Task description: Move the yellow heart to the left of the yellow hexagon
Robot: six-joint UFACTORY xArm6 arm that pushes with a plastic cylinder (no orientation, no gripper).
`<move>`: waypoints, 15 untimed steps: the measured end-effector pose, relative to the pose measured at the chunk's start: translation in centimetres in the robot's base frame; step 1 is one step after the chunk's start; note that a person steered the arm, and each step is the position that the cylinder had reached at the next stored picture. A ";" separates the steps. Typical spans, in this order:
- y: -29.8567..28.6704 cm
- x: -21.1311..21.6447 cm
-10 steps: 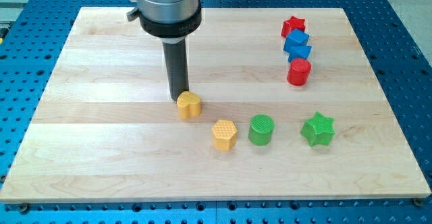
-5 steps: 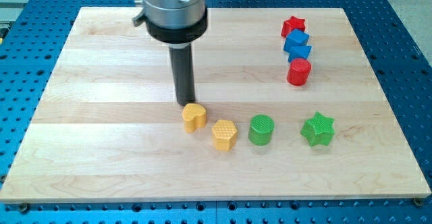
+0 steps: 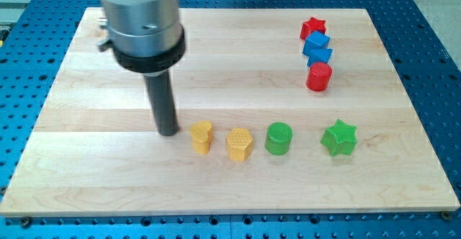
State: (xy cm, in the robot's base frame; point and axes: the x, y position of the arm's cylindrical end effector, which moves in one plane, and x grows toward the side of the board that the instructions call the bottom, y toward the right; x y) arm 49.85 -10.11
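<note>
The desk (image 3: 108, 160) is a pale board of glued wooden strips with visible grain, lying on a blue metal plate (image 3: 432, 52) drilled with rows of small holes. The blocks look like moulded plastic, several with finely ribbed or dotted tops.

The yellow heart (image 3: 201, 136) stands low in the middle of the board, just to the view's left of the yellow hexagon (image 3: 239, 143), with a narrow strip of wood showing between the two. Further to the view's right in the same row come a green cylinder (image 3: 278, 137) and a green star (image 3: 338, 138). Near the view's top right, a red star (image 3: 312, 28), two blue blocks (image 3: 318, 48) of angular shape and a red cylinder (image 3: 318, 75) sit bunched in a short column, touching or nearly so.

The arm carries no hand, so nothing is held. It ends in a broad brushed-metal cylinder with a black collar, from which a straight dark rod (image 3: 162, 102) drops to the board. My tip (image 3: 168, 132) rests just to the view's left of the yellow heart, close beside it; whether the two actually touch cannot be told. It is apart from every other block.
</note>
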 end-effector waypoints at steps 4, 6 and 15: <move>4.0 0.8; -5.4 4.8; 4.5 6.9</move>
State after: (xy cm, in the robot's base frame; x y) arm 56.76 -5.61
